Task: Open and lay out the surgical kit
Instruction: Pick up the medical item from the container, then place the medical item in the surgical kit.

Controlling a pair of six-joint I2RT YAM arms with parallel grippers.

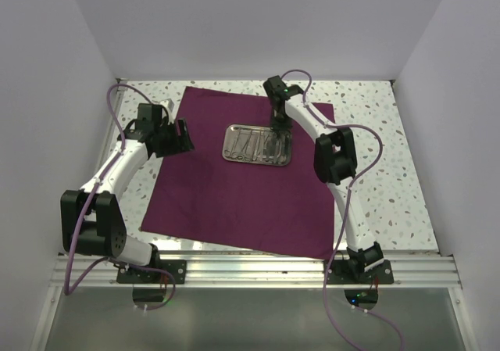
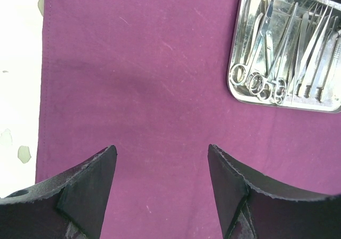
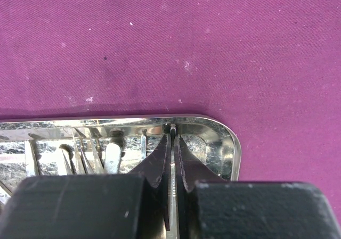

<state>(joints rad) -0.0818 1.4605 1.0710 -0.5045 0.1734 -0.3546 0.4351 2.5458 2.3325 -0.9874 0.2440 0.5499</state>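
Note:
The surgical kit's dark purple cloth point(image 1: 234, 202) lies spread flat on the table. A small steel tray point(image 1: 228, 144) rests on its far middle, holding several slim silver instruments point(image 2: 277, 52), some ring-handled. My right gripper point(image 1: 279, 124) reaches down into the tray's right end. In the right wrist view the right gripper point(image 3: 171, 136) is shut on a thin silver instrument handle point(image 3: 172, 191) close to the tray's rim point(image 3: 232, 143). My left gripper point(image 2: 161, 148) hovers open over bare cloth point(image 2: 138, 79), left of the tray point(image 2: 234, 74), holding nothing.
Speckled white tabletop point(image 1: 375, 116) shows around the cloth, and its bare strip point(image 2: 21, 90) lies just left of the cloth edge. White walls close in the back and both sides. An aluminium rail point(image 1: 258, 269) runs along the near edge.

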